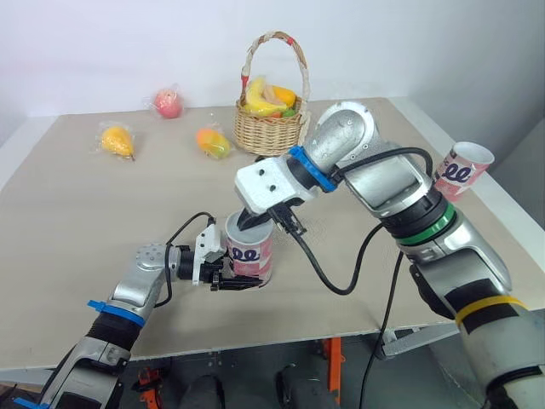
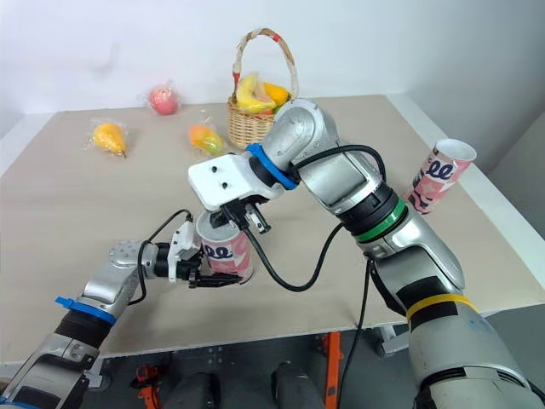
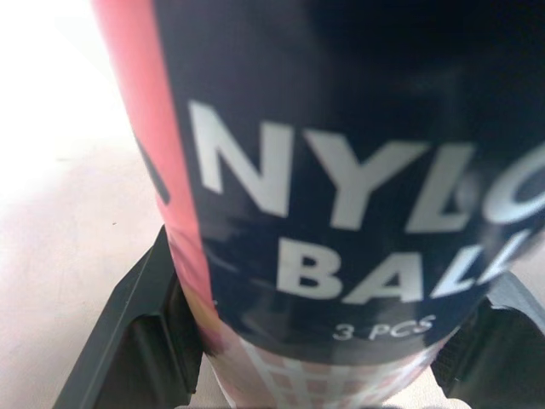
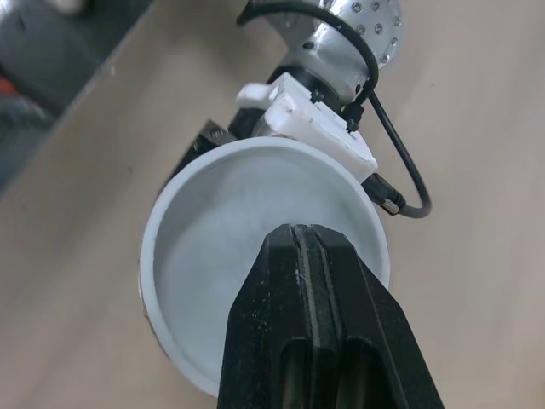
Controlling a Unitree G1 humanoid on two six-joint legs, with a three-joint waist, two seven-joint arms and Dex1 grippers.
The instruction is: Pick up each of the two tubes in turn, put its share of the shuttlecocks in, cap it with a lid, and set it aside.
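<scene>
left jaws clamp tube (image 1: 249, 253) (right jaws together above).

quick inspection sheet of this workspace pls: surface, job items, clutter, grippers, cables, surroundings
surface: beige table.
job's things: tube upright toward the front, white lid on its top; second tube tilted at the table's right edge.
clutter: basket of fruit at the back; three wrapped fruits to its left.
grippers: left gripper jaws clamped on the tube's lower part; right gripper jaws shut, tips at the lid.
cables: black cable loops off the right wrist.
surroundings: white wall behind the table.
</scene>
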